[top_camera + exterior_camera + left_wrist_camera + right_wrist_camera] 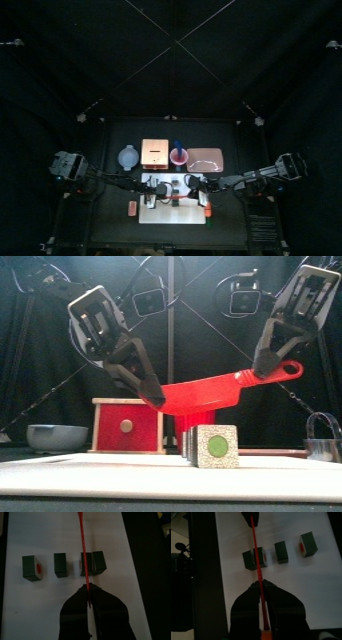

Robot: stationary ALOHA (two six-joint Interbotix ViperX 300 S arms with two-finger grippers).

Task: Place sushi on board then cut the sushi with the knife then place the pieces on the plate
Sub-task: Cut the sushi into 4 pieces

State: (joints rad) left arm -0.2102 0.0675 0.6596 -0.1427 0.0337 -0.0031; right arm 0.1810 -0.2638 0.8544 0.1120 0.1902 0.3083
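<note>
Nearest, at the bottom of the front view, the white cutting board [80, 471] lies on the black surface [107, 222], and the dark green sushi roll [214, 446] stands on it just right of centre, end-on, showing a green core in a pale ring. From the left wrist camera it appears as a row of parts across the middle of the frame: two separate slices [60, 564] toward the left and a thicker block [97, 562] at centre. Just above the roll and not touching it, the red knife [214, 388] hangs across the middle of the frame, its blade lined up over the thicker block. The left hand [151, 396] is clamped on the blade's tip, and the right hand [271, 368], higher in the frame, is clamped on the handle. Farther back, the wooden box [130, 424] sits left of centre with the blue-grey bowl [56, 436] at lower left, and the pink tray [205, 158] lies right of the box.
</note>
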